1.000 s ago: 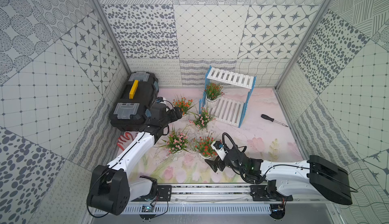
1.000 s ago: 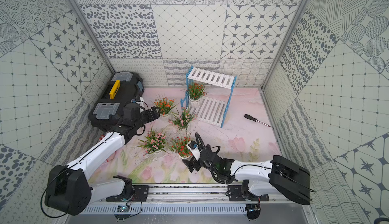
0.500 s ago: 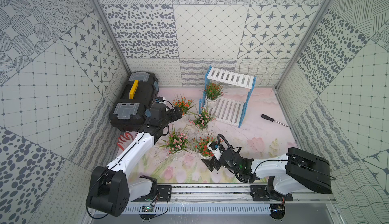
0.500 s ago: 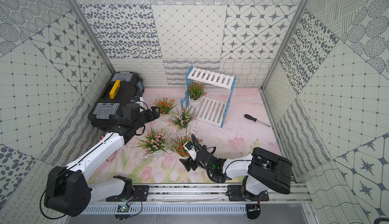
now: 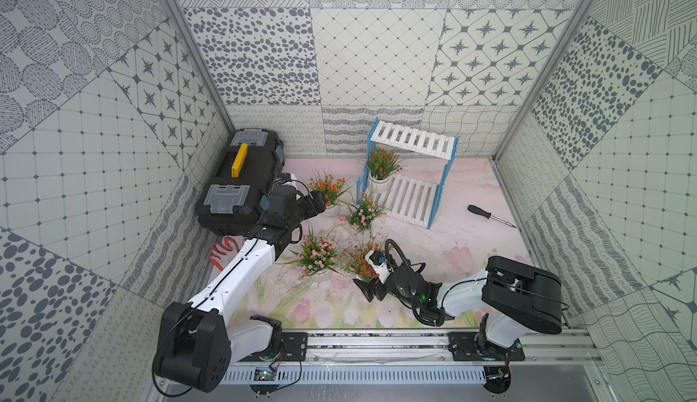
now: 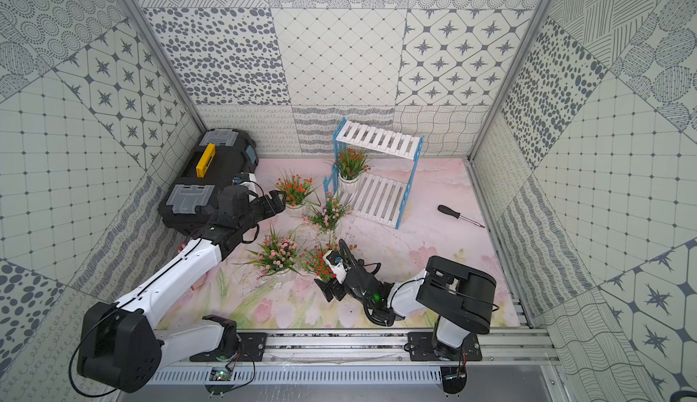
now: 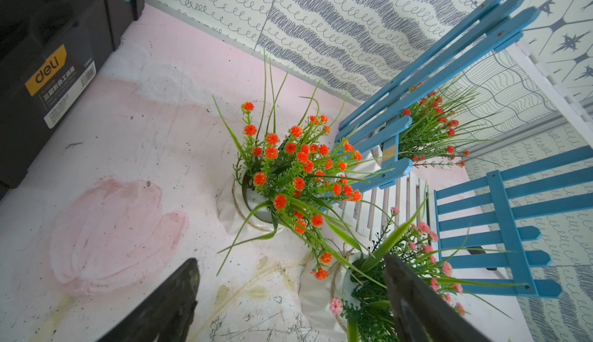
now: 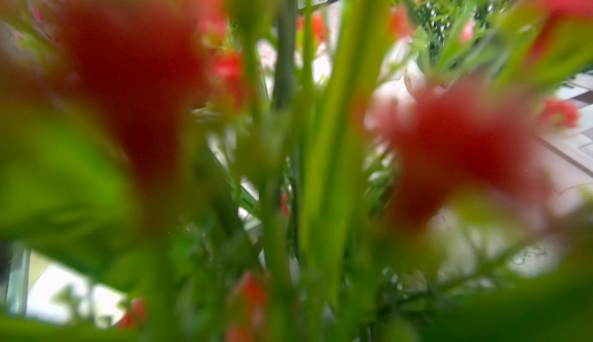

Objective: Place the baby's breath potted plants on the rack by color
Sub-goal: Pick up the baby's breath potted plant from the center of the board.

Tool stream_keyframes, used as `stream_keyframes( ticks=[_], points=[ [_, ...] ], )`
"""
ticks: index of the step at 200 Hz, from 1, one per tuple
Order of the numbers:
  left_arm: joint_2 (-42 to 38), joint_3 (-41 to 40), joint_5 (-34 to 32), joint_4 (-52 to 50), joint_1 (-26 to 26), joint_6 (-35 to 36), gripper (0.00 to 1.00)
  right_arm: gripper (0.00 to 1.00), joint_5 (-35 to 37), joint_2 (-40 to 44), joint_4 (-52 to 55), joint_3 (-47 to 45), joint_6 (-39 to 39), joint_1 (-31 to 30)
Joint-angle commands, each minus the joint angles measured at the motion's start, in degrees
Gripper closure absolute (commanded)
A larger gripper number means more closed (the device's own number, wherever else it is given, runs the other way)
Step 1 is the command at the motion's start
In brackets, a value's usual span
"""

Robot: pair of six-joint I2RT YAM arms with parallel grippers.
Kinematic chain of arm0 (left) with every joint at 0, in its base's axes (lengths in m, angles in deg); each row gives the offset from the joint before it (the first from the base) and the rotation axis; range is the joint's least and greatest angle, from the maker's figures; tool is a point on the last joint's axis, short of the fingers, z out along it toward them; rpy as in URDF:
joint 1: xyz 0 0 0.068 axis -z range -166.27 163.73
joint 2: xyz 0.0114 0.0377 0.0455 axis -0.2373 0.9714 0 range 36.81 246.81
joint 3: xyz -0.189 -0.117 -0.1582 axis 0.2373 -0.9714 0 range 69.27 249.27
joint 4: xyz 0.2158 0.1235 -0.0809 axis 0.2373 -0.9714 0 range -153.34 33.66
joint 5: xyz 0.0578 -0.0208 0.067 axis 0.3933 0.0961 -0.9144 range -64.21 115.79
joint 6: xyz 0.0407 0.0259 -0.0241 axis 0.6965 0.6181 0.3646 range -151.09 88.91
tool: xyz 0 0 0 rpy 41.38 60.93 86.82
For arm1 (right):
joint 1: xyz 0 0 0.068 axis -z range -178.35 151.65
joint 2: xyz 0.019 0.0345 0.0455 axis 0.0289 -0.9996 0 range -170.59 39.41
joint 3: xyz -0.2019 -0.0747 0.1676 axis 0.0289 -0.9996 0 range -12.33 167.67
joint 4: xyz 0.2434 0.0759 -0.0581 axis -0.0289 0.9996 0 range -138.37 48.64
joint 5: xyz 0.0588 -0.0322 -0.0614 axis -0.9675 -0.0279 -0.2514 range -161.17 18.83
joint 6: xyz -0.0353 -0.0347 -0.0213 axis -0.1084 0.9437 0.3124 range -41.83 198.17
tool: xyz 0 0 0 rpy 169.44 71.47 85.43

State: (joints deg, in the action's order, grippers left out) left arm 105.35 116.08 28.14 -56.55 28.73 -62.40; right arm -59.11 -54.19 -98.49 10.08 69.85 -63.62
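Observation:
The rack stands at the back with one orange-red potted plant on its lower tier. On the floor in both top views are an orange plant, two pink ones and a front orange-red one. My left gripper hangs open beside the orange plant, with a pink plant by one finger. My right gripper lies low at the front plant's pot. Blurred flowers hide its jaws in the wrist view.
A black toolbox with a yellow handle lies along the left wall. A screwdriver lies on the floor right of the rack. A white and red glove sits under my left arm. Patterned walls enclose the floor on three sides.
My right gripper has moved left just above the floor into the front orange-red plant, and its arm has folded back. The left arm has stayed where it was.

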Motion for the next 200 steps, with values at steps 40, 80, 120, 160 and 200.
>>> stream_keyframes(
  ticks=[40,80,120,160,200],
  points=[
    [0.13,0.1,0.17,2.37,0.05,0.39,0.1,0.02,1.28,-3.97,-9.14,1.19,-4.14,1.81],
    [0.13,0.12,0.04,2.49,0.2,0.44,0.1,0.06,1.9,-5.92,-10.77,1.22,-5.08,1.83],
    [0.37,0.13,-0.02,2.57,0.38,0.46,0.1,0.17,3.77,-6.51,-10.86,1.18,-4.52,1.82],
    [0.8,0.37,-0.07,2.93,0.35,0.46,0.1,0.25,6.77,-2.9,-9.96,-0.17,-2.99,1.64],
    [1.36,0.43,0.02,3.26,0.36,0.38,0.1,0.25,8.33,6.33,-1.96,0.24,-1.2,1.64]
  ],
)
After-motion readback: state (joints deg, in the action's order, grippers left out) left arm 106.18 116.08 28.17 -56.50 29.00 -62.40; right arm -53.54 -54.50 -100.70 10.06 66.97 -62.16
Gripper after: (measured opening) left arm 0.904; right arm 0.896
